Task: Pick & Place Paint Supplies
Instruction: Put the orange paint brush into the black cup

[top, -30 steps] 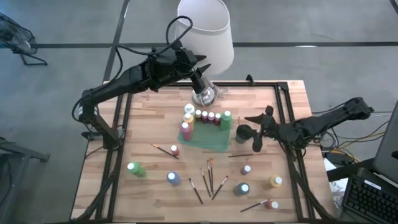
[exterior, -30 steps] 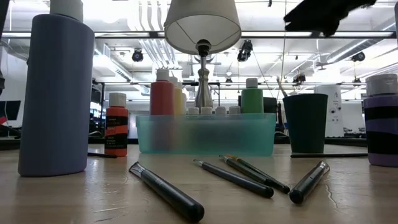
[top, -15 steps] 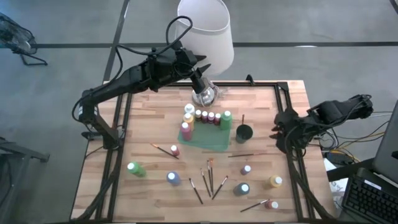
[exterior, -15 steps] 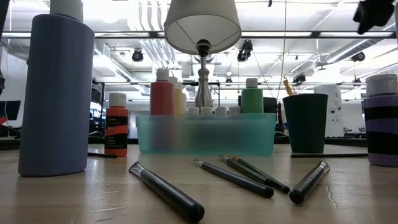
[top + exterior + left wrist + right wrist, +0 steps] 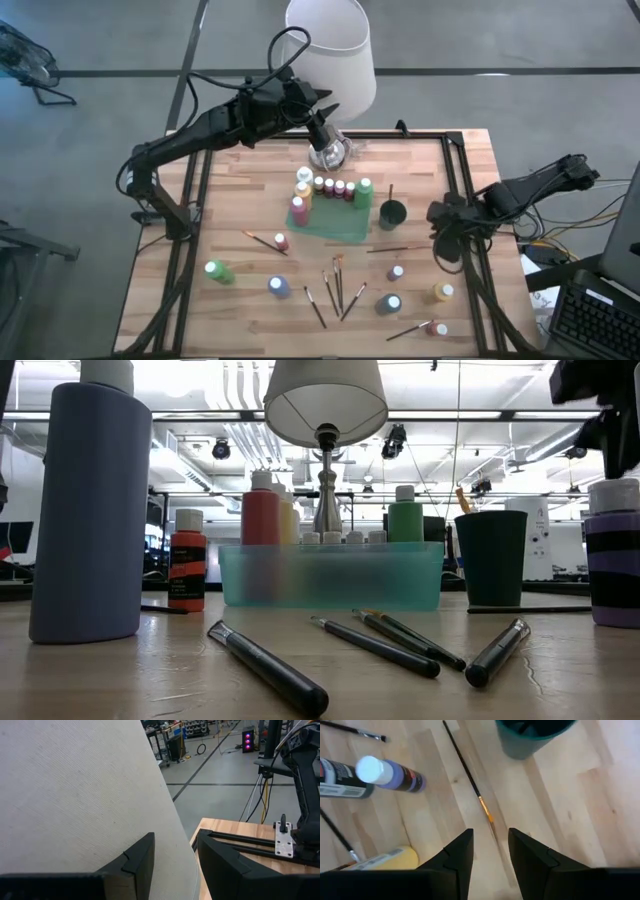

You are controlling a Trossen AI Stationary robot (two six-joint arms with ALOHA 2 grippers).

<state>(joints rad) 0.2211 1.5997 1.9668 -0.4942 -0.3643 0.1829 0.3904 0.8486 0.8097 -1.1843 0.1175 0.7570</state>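
Right gripper [image 5: 441, 232] hangs above the right edge of the tabletop [image 5: 240, 190], just right of the dark green cup [image 5: 392, 213]; its fingers [image 5: 457, 852] are parted by a narrow gap with nothing between them, and below them lies a thin paintbrush [image 5: 468, 775] with an orange-brown tip, apart from the fingers. One brush [image 5: 390, 193] stands upright in the cup. Left gripper [image 5: 322, 115] sits at the far edge of the tabletop against the white lampshade [image 5: 330, 50]; its fingers [image 5: 140, 860] stand slightly apart with the shade's lower rim in the gap, and contact cannot be judged. Teal tray [image 5: 333, 218] at mid-table holds a row of white-capped bottles along its far side, a green bottle [image 5: 364, 190] at the right end and a red bottle [image 5: 298, 208] at the left. Loose supplies lie toward the near edge: a green bottle [image 5: 216, 270] near the left corner, a blue bottle [image 5: 279, 286], a cluster of brushes [image 5: 336, 285] at the near centre, a lavender bottle [image 5: 396, 272], a yellow bottle [image 5: 442, 292], and a brush [image 5: 262, 241] touching a small red bottle [image 5: 281, 241] left of the tray.
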